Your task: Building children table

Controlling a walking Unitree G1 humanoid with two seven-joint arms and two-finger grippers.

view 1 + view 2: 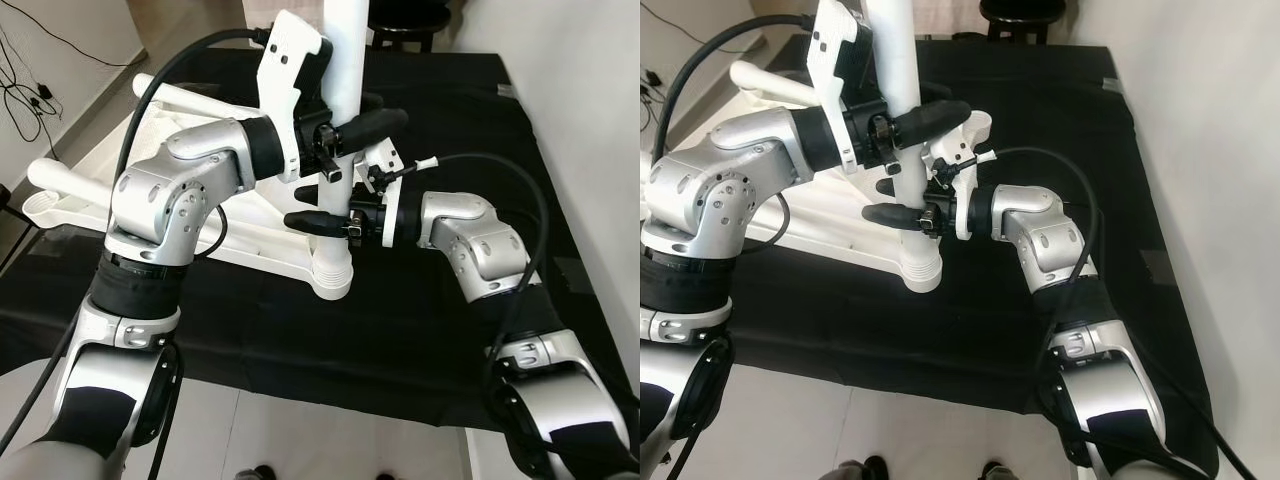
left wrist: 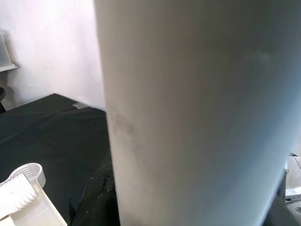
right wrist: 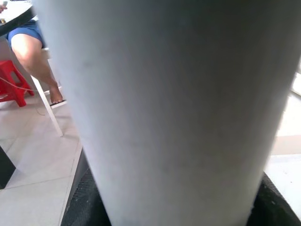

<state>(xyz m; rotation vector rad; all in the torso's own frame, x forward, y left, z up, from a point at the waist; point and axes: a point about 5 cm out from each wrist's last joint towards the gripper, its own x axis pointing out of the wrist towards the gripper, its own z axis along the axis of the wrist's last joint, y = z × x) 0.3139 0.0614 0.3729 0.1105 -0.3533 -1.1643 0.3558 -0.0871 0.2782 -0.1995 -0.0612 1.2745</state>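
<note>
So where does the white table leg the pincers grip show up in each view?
Left eye: white table leg upright, centre top.
Right eye: centre-left.
Left wrist: close-up, right of centre.
Right wrist: close-up, centre.
Shared landmark: black cloth.

White table leg [image 1: 338,150] and white tabletop [image 1: 250,235] lie against a plain black cloth [image 1: 420,330]; both grippers on the leg have black fingers [image 1: 375,122] on silver arms [image 1: 175,185]. Beyond the leg in the right wrist view: red stool [image 3: 11,87], blue shorts [image 3: 26,30] on a seated person, pale floor tiles [image 3: 33,188].
</note>
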